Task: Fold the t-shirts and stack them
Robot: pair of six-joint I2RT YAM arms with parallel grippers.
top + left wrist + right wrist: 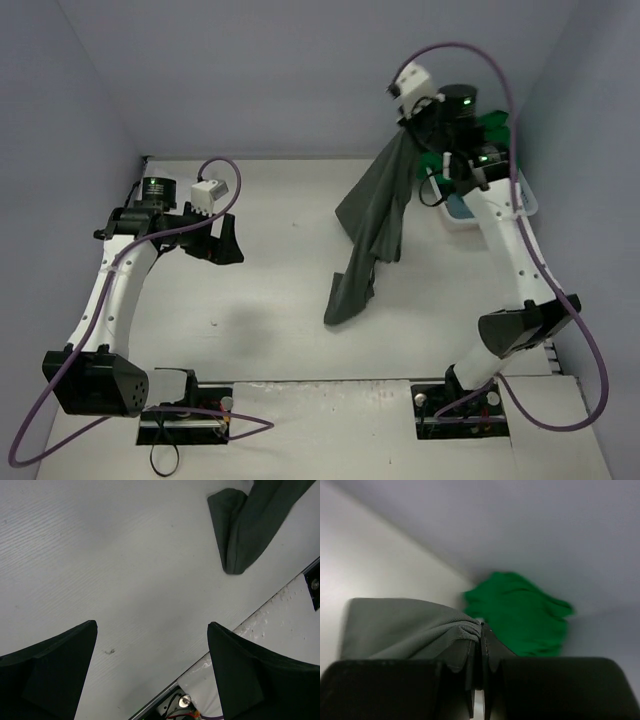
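At far right, the raised right arm [505,225] pinches the grey-olive t-shirt [378,220] in its jaws; left jaws gape.

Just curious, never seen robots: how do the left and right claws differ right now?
The left claw is open and empty; the right claw is shut on the dark grey t-shirt. The left hangs low over the table; the right is high up, shirt dangling. Both have black fingers.

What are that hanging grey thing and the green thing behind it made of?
The grey shirt: soft matte cloth, likely knit cotton; it hangs limp in folds. The green shirt: looks like similar cloth, crumpled, but blurred, so less sure.
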